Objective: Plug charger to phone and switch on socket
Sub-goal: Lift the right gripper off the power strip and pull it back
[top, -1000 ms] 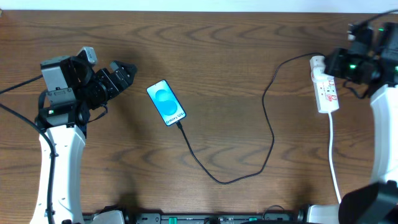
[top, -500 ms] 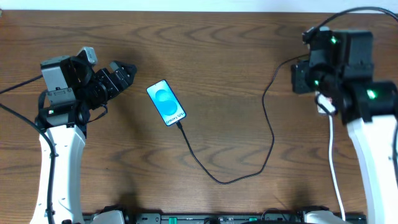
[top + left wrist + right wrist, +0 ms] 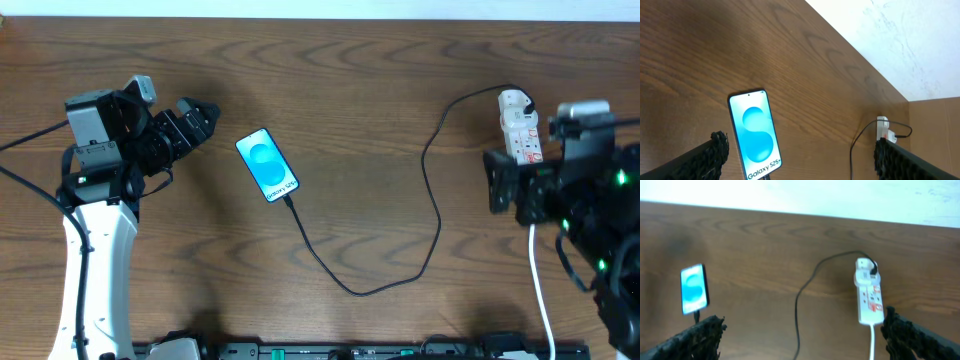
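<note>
The phone [image 3: 756,134] shows "Galaxy S25+" in black on pale blue

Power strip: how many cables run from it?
2: the black charger cable loops left to the phone; the white cord runs toward the front edge, partly behind the right arm.

1 phone [image 3: 267,165]; 1 charger [image 3: 438,215]; 1 socket [image 3: 525,140]; 2 claws, L claw [image 3: 205,118] + R claw [image 3: 497,183]; 1 table [image 3: 350,80]

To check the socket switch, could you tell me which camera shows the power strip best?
Right wrist: the whole power strip, unobstructed if blurred. Overhead, the right arm covers its lower end; left wrist shows it tiny.
</note>
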